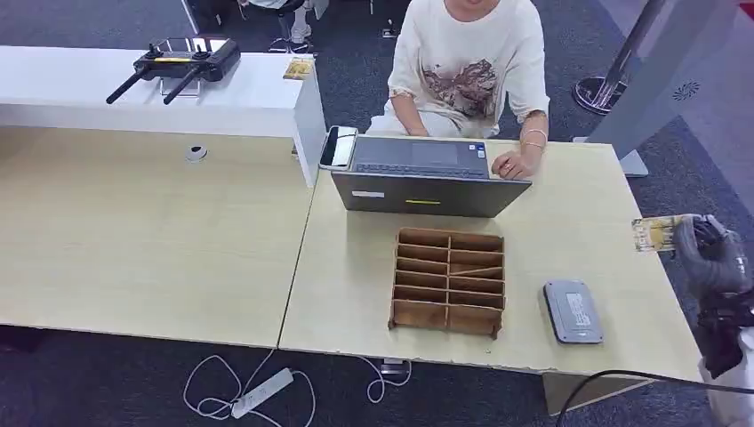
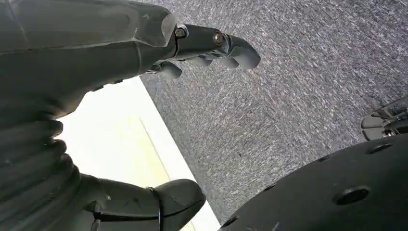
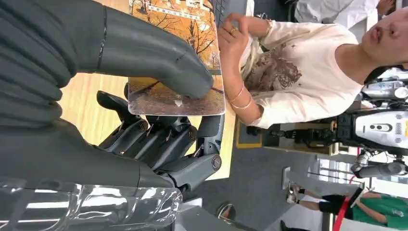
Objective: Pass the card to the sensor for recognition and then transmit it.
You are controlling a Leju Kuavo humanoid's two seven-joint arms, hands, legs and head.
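- Two pale wooden tables [image 1: 160, 249] stand side by side and fill most of the head view, with grey carpet [image 1: 107, 391] around them.
- A raised white counter [image 1: 107, 84] sits along the far left, carrying a black remote controller with two antennas [image 1: 182, 64].
- A person in a cream printed T-shirt [image 1: 467, 67] sits at the far side of the right-hand table, one hand [image 1: 511, 165] resting on the edge of a grey laptop [image 1: 427, 178].
- A phone [image 1: 338, 147] lies just beside the laptop's left end.
- A brown wooden card rack with many slots [image 1: 449, 280] stands in the middle of the right-hand table, nearer the robot than the laptop.
- A small grey card sensor [image 1: 573, 311] lies flat on the table to the right of the rack, near the front edge.
- The right hand [image 1: 716, 258] is raised at the right edge of the head view, beyond the table's right side and apart from the sensor.
- This hand holds the card [image 1: 656, 234]: in the right wrist view the thumb [image 3: 159, 57] presses on its printed face, an autumn tree scene, while the darker fingers [image 3: 163, 139] support it from behind.
- The left hand [image 2: 144, 86] hangs over carpet beside a pale table edge; its fingers are curled in with nothing in them.
- A white power strip [image 1: 262, 391] with looped cable lies on the floor.
- A small round grey object [image 1: 196, 153] rests on the left table.
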